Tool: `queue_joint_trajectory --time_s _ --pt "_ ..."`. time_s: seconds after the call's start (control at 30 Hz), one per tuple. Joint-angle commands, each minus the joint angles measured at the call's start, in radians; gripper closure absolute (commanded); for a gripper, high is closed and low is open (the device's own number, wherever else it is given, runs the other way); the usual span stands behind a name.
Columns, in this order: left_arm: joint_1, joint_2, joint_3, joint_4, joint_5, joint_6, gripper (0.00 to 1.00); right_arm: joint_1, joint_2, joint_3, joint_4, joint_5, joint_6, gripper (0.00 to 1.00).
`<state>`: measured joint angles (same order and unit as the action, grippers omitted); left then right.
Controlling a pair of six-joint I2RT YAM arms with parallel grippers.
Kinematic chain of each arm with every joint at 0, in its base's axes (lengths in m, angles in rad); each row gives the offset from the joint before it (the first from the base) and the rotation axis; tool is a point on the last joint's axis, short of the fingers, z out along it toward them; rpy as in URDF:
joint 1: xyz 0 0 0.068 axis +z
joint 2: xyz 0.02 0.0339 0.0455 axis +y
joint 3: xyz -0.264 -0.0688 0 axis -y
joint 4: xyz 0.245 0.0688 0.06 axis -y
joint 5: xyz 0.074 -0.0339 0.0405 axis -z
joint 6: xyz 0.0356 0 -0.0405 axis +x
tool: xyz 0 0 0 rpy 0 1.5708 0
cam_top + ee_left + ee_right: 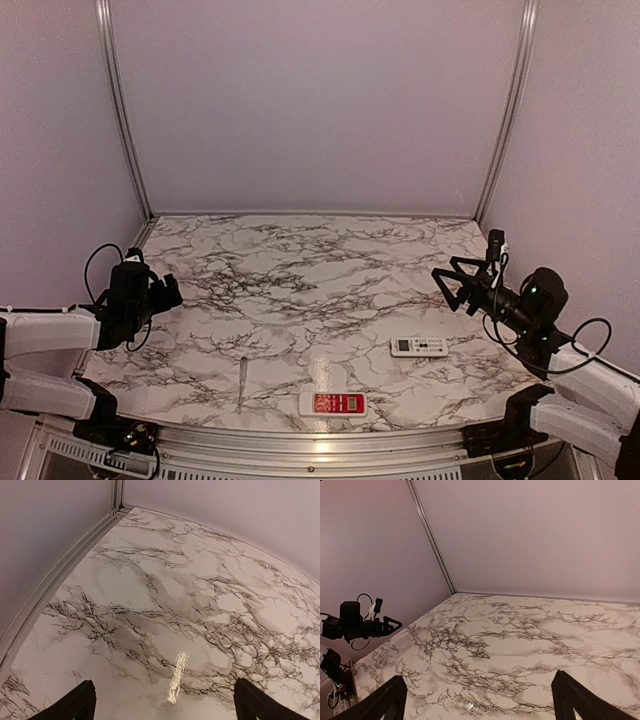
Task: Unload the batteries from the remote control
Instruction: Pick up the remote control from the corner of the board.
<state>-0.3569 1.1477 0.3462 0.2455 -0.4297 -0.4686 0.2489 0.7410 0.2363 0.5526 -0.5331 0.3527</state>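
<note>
Top external view: marble-patterned bench (300, 270) closed in by pale walls (320, 100) at the back, left and right. Aluminium posts (120, 110) stand in the back corners, and a metal rail (300, 440) runs along the near edge.

The left hand (172, 293) hovers above the left bench edge, fingers spread wide, nothing between them. The right hand (452, 282) hovers above the right edge, likewise spread and empty. Bare bench lies between the two hands and from them to the back wall.

The remote control (310, 404) lies flat just inside the near rail, on the near side of both hands and between them. Its body is white. An orange-red block fills most of its upper face: a face panel with buttons and a small display.

A second remote (419, 346), white, lies near the right hand on its near, inward side. A thin pale stick (242, 383) lies on the left hand's near, inward side.

Both wrist views show fingertips far apart over bare marble.
</note>
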Motion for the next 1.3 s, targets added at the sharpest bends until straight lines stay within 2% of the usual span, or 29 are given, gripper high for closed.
queue_joint_trajectory --time_s 0.0,0.17,0.27,0.5,0.63,0.77,0.83,1.07,1.27 --pt "-0.01 0.015 0.033 0.025 -0.036 -0.009 0.01 0.016 0.018 0.051 0.058 -0.035 0.046 0.01" --pt "-0.016 0.018 0.038 0.03 -0.044 -0.007 0.01 0.035 0.027 0.066 0.027 0.026 0.047 0.01" --pt "-0.019 0.023 0.04 0.029 -0.042 -0.004 0.01 0.101 0.034 0.092 -0.028 0.105 0.026 0.01" --pt "-0.022 0.023 0.04 0.031 -0.042 -0.003 0.01 0.321 0.17 0.272 -0.276 0.296 -0.101 0.01" --pt "-0.026 0.022 0.04 0.032 -0.045 -0.002 0.01 0.375 0.291 0.397 -0.464 0.383 -0.13 0.01" --pt "-0.029 0.023 0.04 0.035 -0.046 -0.001 0.01 0.432 0.415 0.533 -0.729 0.513 -0.178 0.01" --pt "-0.029 0.027 0.042 0.035 -0.046 0.001 0.01 0.456 0.458 0.577 -0.796 0.574 -0.192 0.01" --pt "-0.032 0.026 0.042 0.034 -0.047 0.001 0.01 0.595 0.527 0.611 -0.848 0.514 -0.251 0.01" --pt "-0.034 0.029 0.043 0.034 -0.049 0.002 0.01 0.78 0.644 0.665 -0.918 0.581 -0.283 0.01"
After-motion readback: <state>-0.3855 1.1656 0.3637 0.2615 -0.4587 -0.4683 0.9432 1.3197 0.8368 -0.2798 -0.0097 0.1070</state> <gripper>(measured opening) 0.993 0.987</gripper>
